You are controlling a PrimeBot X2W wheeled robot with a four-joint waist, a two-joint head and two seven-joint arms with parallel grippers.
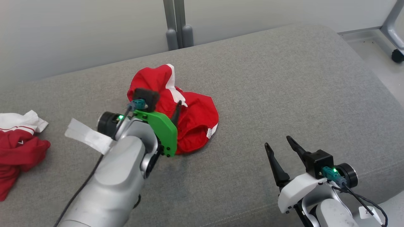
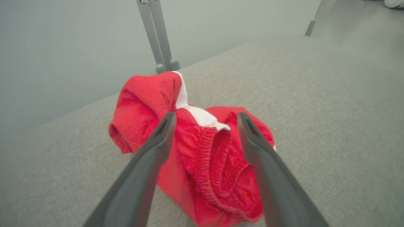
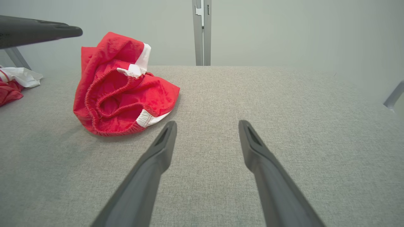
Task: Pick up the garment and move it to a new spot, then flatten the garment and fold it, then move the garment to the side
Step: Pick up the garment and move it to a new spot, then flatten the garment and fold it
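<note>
- Head view: the garment (image 1: 197, 121), red cloth with white trim, lies in a crumpled heap near the middle of the grey padded surface (image 1: 284, 78).
- Its long axis runs on a slant, from a raised red fold with a white stripe at the upper left down to a rounded edge with a white patch at the lower right.
- The left gripper (image 1: 164, 105) hangs over the near left part of the heap. One dark finger shows against the red cloth.
- The right gripper (image 1: 278, 142) sits at the lower right, well apart from the heap, fingers spread and holding nothing.
- A second red-and-white garment (image 1: 19, 148) lies at the far left edge.
- Left wrist view: the left gripper (image 2: 206, 116) has its fingers wide apart, with nothing clamped between them.
- The garment (image 2: 142, 107) lies beyond and below them. A gathered elastic band faces the camera, and the raised fold stands at the back left.
- Right wrist view: the garment (image 3: 116, 94) lies at the upper left, its looped elastic opening turned toward the camera.
- The right gripper (image 3: 207, 123) is spread over bare grey surface (image 3: 284, 94).
- A dark finger (image 3: 41, 31) of the left gripper hangs above the heap, not touching it.
</note>
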